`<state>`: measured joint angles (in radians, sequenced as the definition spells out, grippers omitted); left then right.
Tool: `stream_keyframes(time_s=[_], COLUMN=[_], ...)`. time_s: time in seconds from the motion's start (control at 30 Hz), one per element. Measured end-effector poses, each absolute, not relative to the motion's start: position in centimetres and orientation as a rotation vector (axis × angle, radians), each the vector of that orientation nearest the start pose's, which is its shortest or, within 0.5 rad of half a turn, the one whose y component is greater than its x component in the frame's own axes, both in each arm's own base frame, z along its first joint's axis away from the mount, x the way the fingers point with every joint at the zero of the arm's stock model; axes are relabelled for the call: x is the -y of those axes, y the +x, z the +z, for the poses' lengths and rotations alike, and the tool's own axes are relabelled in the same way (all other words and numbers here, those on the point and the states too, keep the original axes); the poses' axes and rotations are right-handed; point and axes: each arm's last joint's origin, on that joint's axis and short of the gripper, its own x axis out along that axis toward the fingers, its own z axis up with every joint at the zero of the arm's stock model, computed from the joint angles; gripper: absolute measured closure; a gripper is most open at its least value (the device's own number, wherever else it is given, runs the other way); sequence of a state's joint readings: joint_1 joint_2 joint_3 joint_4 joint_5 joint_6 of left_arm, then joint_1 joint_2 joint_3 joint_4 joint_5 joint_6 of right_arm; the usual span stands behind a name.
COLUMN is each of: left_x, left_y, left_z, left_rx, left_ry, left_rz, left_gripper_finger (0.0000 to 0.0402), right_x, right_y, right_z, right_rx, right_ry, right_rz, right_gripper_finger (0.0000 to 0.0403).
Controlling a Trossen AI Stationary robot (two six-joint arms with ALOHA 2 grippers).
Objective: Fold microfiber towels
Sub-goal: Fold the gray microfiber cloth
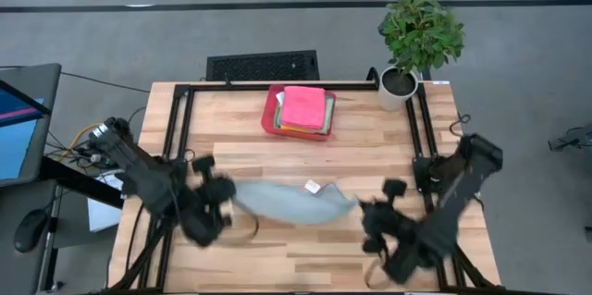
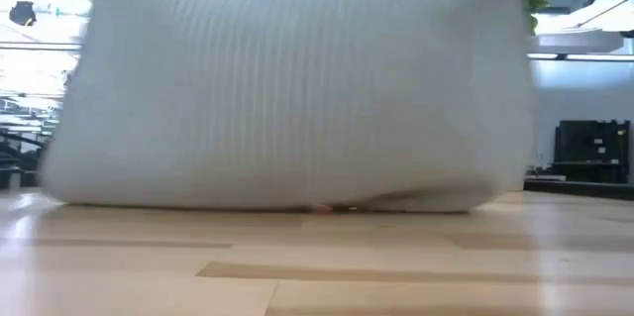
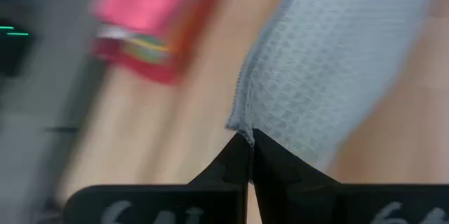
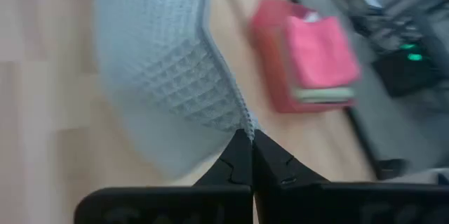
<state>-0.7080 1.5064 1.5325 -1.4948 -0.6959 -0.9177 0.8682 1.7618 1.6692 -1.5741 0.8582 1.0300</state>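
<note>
**Grey towel stretched between 2 pincers**

In the lower middle of the high view, the grey towel [image 1: 291,202] hangs stretched above the wooden surface [image 1: 370,147]. The left pincer [image 3: 250,142] is clamped on 1 corner at lower left, the right pincer [image 4: 247,140] on another at lower right. In the upper middle, the red tray [image 1: 271,115] holds a stack of towels, the pink towel [image 1: 303,106] on top.

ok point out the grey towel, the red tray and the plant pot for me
grey towel [image 1: 287,201], high view, on the middle of the cloth stretched between the two arms
red tray [image 1: 269,117], high view, on its left wall beside the pink towel
plant pot [image 1: 396,94], high view, on the white side of the pot
</note>
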Motion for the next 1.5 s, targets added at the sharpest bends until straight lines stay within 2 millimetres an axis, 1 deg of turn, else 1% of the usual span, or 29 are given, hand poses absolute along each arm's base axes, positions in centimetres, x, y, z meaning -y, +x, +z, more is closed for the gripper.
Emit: stream_keyframes(time_s=[0.07, 0.13, 0.23, 0.33, 0.4, 0.5, 0.6, 0.67, 0.73, 0.8, 0.87, 0.93, 1.03, 1.17, 1.3, 1.37, 1.43, 1.5], left_x=[13.2, 11.5, 8.7, 6.0, 4.6, 3.3, 3.2, 3.6, 4.2, 5.2, 6.3, 7.8, 10.7, 14.9, 18.3, 19.3, 19.9, 20.2], left_y=[20.6, 20.9, 20.4, 19.8, 19.1, 18.2, 18.3, 18.4, 18.7, 19.4, 19.9, 20.3, 20.6, 19.9, 18.5, 17.7, 17.2, 16.7], left_z=[36.1, 37.7, 39.8, 41.1, 41.9, 42.7, 42.7, 42.4, 41.3, 39.5, 37.5, 35.3, 31.6, 28.3, 26.0, 25.1, 24.1, 23.2], left_rx=[-0.960, -0.911, -0.858, -0.836, -0.817, -0.785, -0.799, -0.832, -0.875, -0.919, -0.962, -1.006, -1.051, -1.006, -0.901, -0.853, -0.824, -0.825], left_ry=[0.172, 0.195, 0.235, 0.247, 0.233, 0.181, 0.121, 0.097, 0.090, 0.085, 0.044, -0.029, -0.144, -0.322, -0.446, -0.490, -0.511, -0.504], left_rz=[0.528, 0.542, 0.580, 0.675, 0.714, 0.754, 0.729, 0.681, 0.641, 0.609, 0.565, 0.480, 0.304, 0.130, 0.010, -0.016, -0.009, 0.022], left_gripper_finger=[0.0401, 0.0401, 0.0401, 0.0401, 0.0401, 0.0401, 0.0401, 0.0401, 0.0401, 0.0401, 0.0401, 0.0401, 0.0401, 0.0401, 0.0401, 0.0401, 0.0401, 0.0401], right_x=[-20.0, -17.5, -13.8, -9.9, -7.9, -6.1, -6.2, -6.9, -8.0, -9.3, -11.1, -13.3, -16.9, -22.1, -26.5, -28.4, -29.7, -30.3], right_y=[22.3, 22.7, 22.8, 22.4, 21.7, 20.9, 20.3, 20.3, 20.5, 20.7, 20.8, 20.7, 19.9, 18.6, 17.7, 17.6, 17.7, 18.1], right_z=[32.6, 34.2, 36.5, 38.5, 39.5, 40.5, 40.8, 40.5, 39.3, 37.5, 34.9, 32.1, 28.3, 24.6, 22.1, 21.1, 20.4, 20.0], right_rx=[-0.888, -0.850, -0.837, -0.808, -0.802, -0.776, -0.771, -0.774, -0.808, -0.849, -0.901, -0.933, -0.976, -0.971, -0.935, -0.927, -0.928, -0.930], right_ry=[-0.347, -0.351, -0.380, -0.374, -0.343, -0.283, -0.242, -0.229, -0.223, -0.217, -0.209, -0.196, -0.173, -0.121, -0.048, -0.013, -0.004, -0.011], right_rz=[-0.509, -0.549, -0.594, -0.686, -0.730, -0.776, -0.755, -0.730, -0.696, -0.678, -0.663, -0.645, -0.614, -0.583, -0.519, -0.482, -0.472, -0.473], right_gripper_finger=[0.0390, 0.0390, 0.0390, 0.0390, 0.0390, 0.0390, 0.0390, 0.0390, 0.0390, 0.0390, 0.0389, 0.0389, 0.0388, 0.0389, 0.0387, 0.0387, 0.0388, 0.0388])
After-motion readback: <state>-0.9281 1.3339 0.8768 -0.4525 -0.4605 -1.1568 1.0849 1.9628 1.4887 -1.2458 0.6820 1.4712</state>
